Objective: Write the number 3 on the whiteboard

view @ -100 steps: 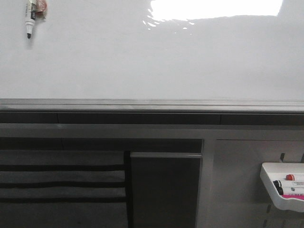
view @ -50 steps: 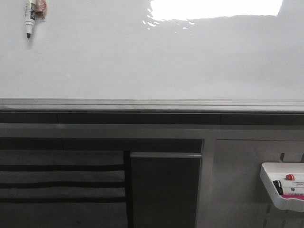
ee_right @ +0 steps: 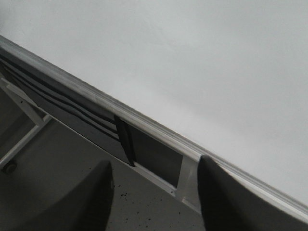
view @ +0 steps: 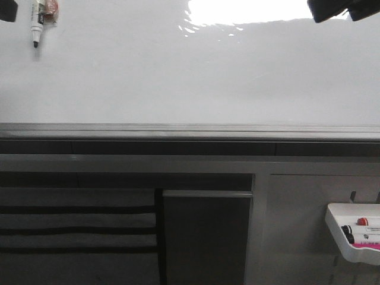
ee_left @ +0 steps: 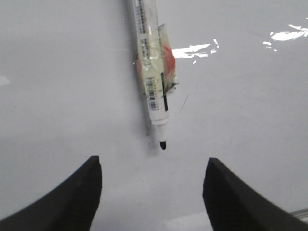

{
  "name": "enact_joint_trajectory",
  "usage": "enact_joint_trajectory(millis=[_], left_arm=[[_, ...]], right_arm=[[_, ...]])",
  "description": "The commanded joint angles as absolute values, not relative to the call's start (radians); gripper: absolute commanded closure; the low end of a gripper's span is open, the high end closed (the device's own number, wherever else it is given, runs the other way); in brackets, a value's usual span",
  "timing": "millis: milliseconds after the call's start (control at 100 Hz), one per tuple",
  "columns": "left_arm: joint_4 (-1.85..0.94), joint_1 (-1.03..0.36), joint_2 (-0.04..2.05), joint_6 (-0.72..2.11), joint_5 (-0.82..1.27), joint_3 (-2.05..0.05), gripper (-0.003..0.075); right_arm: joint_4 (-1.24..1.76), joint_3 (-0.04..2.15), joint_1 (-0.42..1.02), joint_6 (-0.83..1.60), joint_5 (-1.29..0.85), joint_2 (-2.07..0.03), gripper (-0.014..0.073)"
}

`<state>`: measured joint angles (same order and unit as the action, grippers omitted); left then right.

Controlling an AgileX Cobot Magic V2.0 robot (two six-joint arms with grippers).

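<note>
The whiteboard (view: 178, 77) is glossy white with a grey edge rail and bright glare at the top. No number 3 shows on it. A marker (view: 37, 24) is stuck on the board at the upper left, tip down, held by clear tape and a red patch. In the left wrist view the marker (ee_left: 155, 82) lies just ahead of my left gripper (ee_left: 153, 192), which is open and empty. My left gripper (view: 6, 10) only shows at the front view's top left corner. My right gripper (ee_right: 154, 192) is open and empty over the board's rail (ee_right: 159, 132). It also shows at the top right of the front view (view: 343, 12).
A small white tray (view: 350, 246) with several markers hangs at the lower right below the board. Under the rail are a dark grey frame and panel (view: 205, 237) and striped slats (view: 77, 228).
Both grippers have come into the front view, the left at the top left corner and the right at the top right. The marker and board have not moved.
</note>
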<state>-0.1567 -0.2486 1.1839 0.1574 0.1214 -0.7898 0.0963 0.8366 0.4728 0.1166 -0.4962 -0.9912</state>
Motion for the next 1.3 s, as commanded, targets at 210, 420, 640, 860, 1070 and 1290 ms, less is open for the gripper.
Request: enact_joint_trajectory(millis=[210, 420, 640, 860, 1070, 1290], left_arm=[[-0.141, -0.265, 1.365, 0.159, -0.009, -0.963, 0.0303], [-0.129, -0.265, 1.418, 0.159, -0.012, -1.002, 0.0305], [-0.125, -0.265, 1.446, 0.159, -0.038, -1.007, 0.0411], [-0.113, -0.265, 1.448, 0.159, -0.042, -1.007, 0.0564], [-0.09, -0.265, 1.418, 0.159, 0.02, -1.008, 0.0689], [0.0, -0.305, 1.293, 0.255, 0.411, -1.04, 0.0741]], right_arm=[[0.1, 0.873, 0.476, 0.128, -0.417, -0.993, 0.0242], [0.1, 0.873, 0.476, 0.128, -0.419, -0.993, 0.0242], [0.1, 0.873, 0.476, 0.128, -0.419, -0.993, 0.0242], [0.1, 0.873, 0.476, 0.128, -0.42, -0.993, 0.0242], [0.1, 0.875, 0.476, 0.128, -0.431, -0.98, 0.0242], [0.1, 0.966, 0.474, 0.112, -0.666, -0.97, 0.0242]])
